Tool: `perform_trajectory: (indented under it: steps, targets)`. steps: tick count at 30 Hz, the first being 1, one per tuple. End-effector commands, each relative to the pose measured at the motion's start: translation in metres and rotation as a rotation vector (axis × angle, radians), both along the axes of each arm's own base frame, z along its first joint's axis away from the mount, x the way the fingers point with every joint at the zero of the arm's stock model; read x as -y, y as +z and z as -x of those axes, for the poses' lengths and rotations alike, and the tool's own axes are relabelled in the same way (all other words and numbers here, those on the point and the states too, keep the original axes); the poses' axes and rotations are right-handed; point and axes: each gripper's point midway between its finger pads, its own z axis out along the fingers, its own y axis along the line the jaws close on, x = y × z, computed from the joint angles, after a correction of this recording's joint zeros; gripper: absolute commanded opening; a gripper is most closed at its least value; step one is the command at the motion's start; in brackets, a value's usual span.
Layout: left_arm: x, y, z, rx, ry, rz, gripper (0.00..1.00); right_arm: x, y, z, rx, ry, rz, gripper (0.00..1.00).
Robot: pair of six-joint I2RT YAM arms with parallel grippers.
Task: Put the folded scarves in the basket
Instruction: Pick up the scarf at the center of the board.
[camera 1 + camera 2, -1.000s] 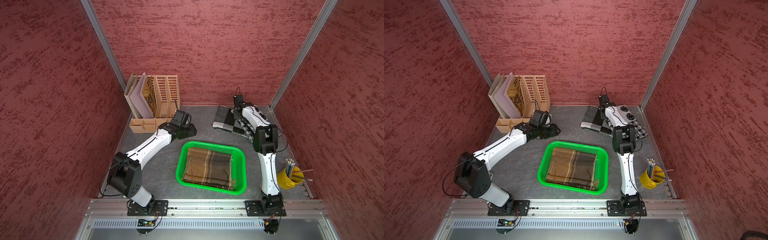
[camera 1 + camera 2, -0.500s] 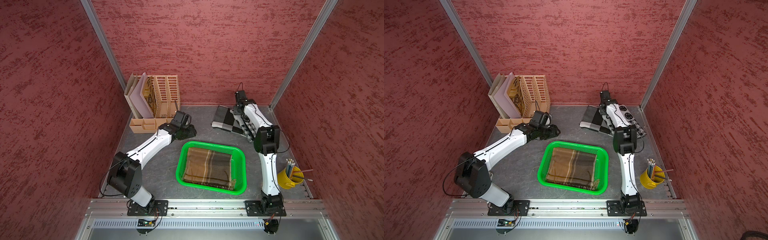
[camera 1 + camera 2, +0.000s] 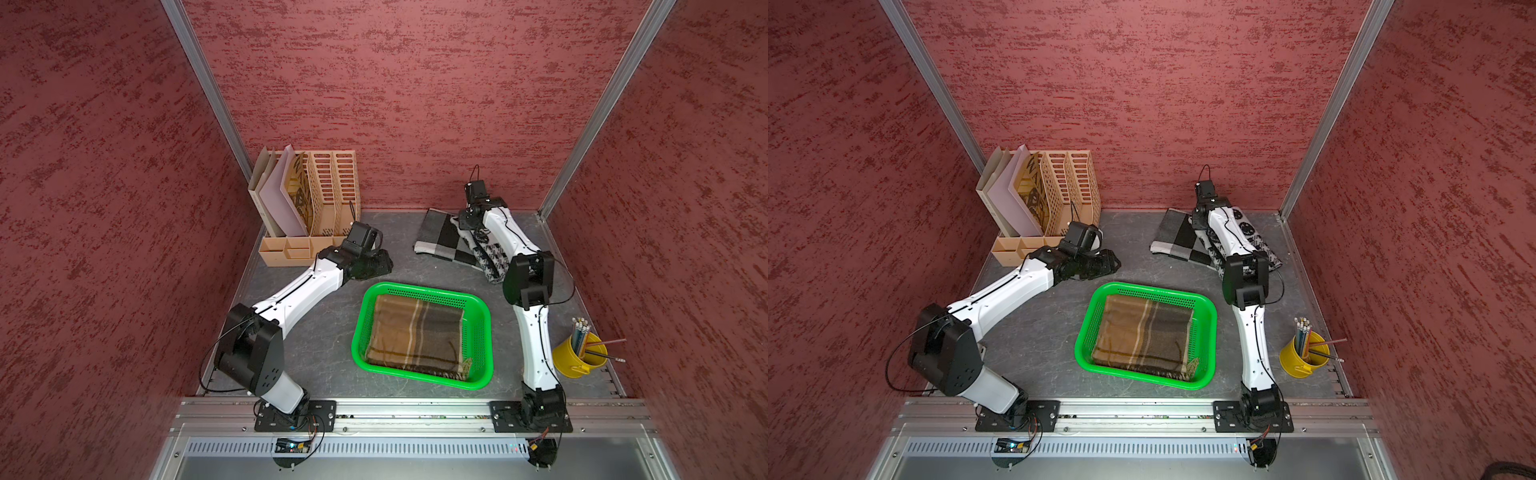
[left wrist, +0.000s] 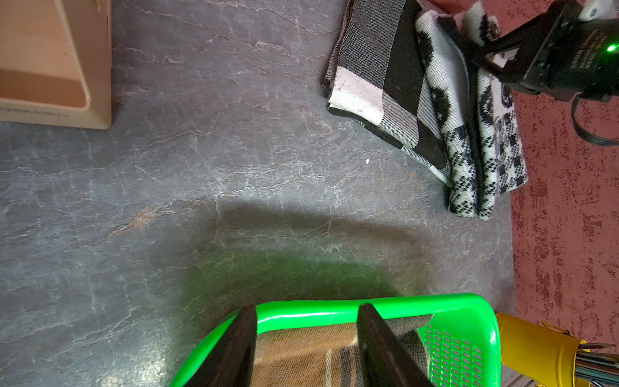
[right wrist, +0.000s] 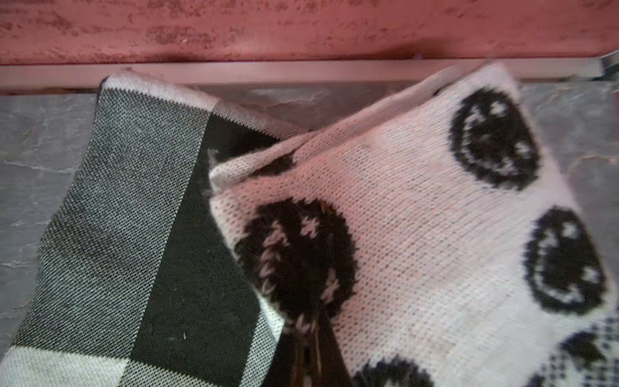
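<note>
While the brown scarf [image 3: 417, 337] is lying folded inside the green basket [image 3: 483, 328], the left gripper [image 4: 306, 348] is hovering just beside the basket's rim, jaws apart and empty; the right gripper [image 5: 310, 355] is pinching shut on the white knit scarf [image 5: 418, 214] near the back wall

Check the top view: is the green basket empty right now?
No. In a top view a folded brown plaid scarf lies inside the green basket, covering most of its floor.
</note>
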Motion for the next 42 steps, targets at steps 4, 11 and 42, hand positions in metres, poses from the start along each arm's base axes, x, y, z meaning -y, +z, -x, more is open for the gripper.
perform_trajectory:
  steps: [4, 11, 42]
  targets:
    - [0.001, 0.005, 0.0, 0.025, -0.014, 0.007, 0.52, -0.049, 0.001, 0.022, -0.052, 0.137, -0.198, 0.34]
    - [0.002, 0.008, 0.0, 0.035, -0.014, 0.011, 0.56, -0.046, 0.053, 0.045, 0.044, 0.099, -0.325, 0.79]
    - [0.013, 0.007, 0.003, 0.029, -0.033, 0.016, 0.6, 0.027, -0.004, 0.036, 0.058, 0.03, 0.545, 0.78]
